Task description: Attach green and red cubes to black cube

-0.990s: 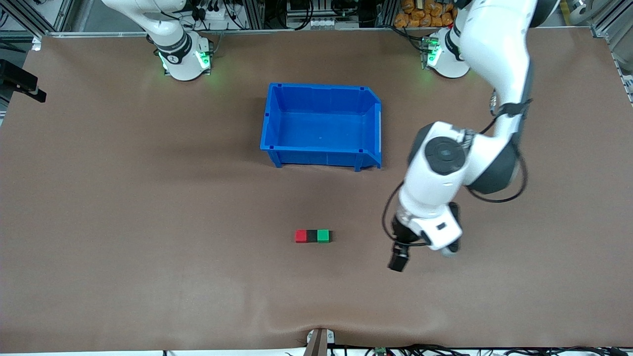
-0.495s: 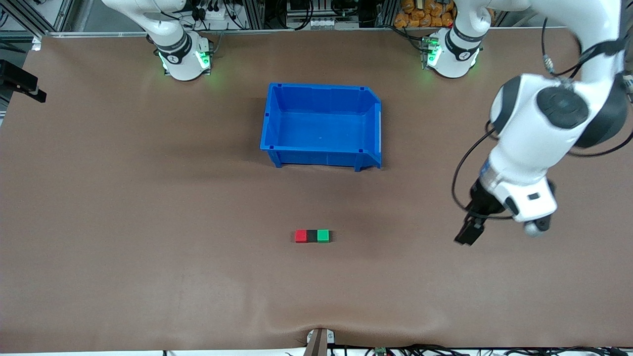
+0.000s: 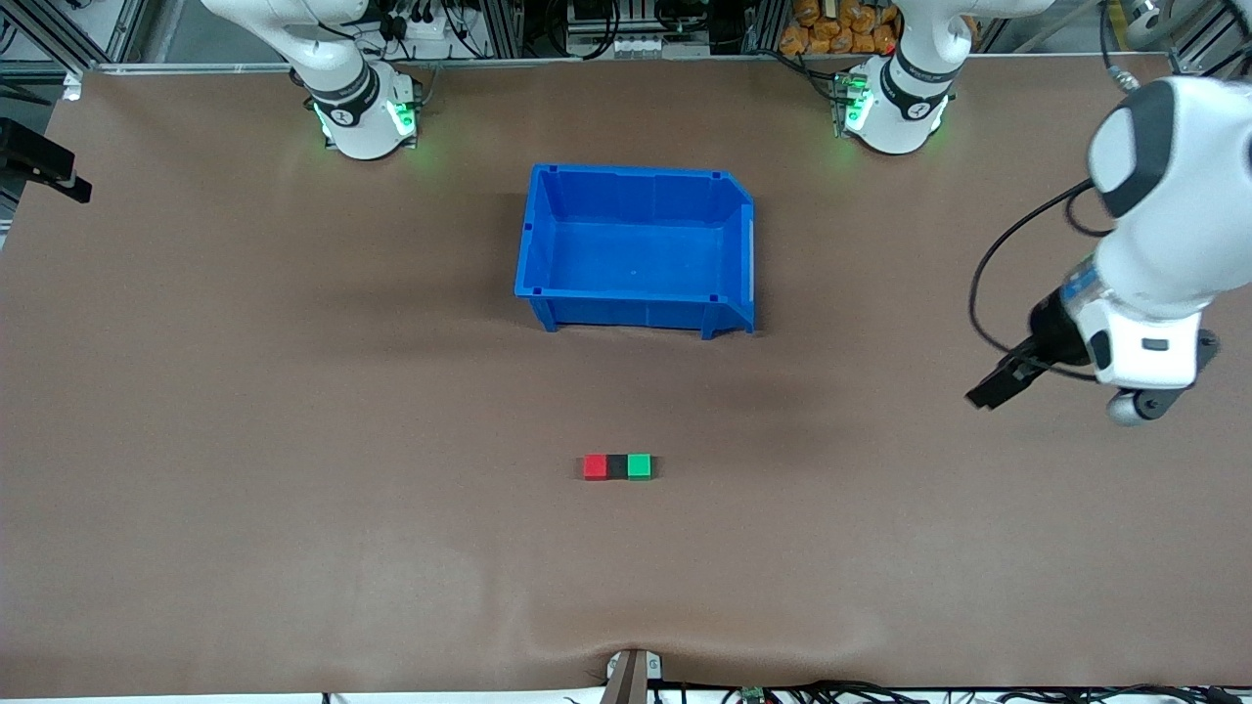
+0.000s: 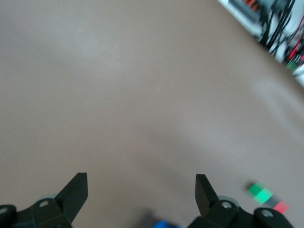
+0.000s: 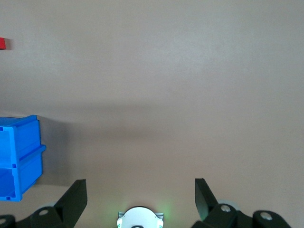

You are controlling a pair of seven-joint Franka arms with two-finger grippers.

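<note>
The red cube [image 3: 594, 467], black cube [image 3: 616, 467] and green cube [image 3: 639, 466] lie touching in one row on the brown table, black in the middle. The row also shows in the left wrist view, green cube [image 4: 261, 192] and red cube [image 4: 281, 207]. My left gripper [image 3: 990, 393] is open and empty, up in the air over bare table toward the left arm's end, well apart from the cubes; its jaws [image 4: 141, 180] stand wide. My right gripper [image 5: 140, 185] is open and empty, held high over the table by its own base; it is partly in the front view, at the left edge.
An empty blue bin [image 3: 638, 248] stands farther from the front camera than the cubes, mid-table; its corner shows in the right wrist view [image 5: 19, 156]. The right arm's base [image 3: 362, 108] and the left arm's base [image 3: 892, 103] stand at the table's back edge.
My left arm has swung away from the cube row toward its own end of the table, gripper open throughout. The cubes have not moved.
</note>
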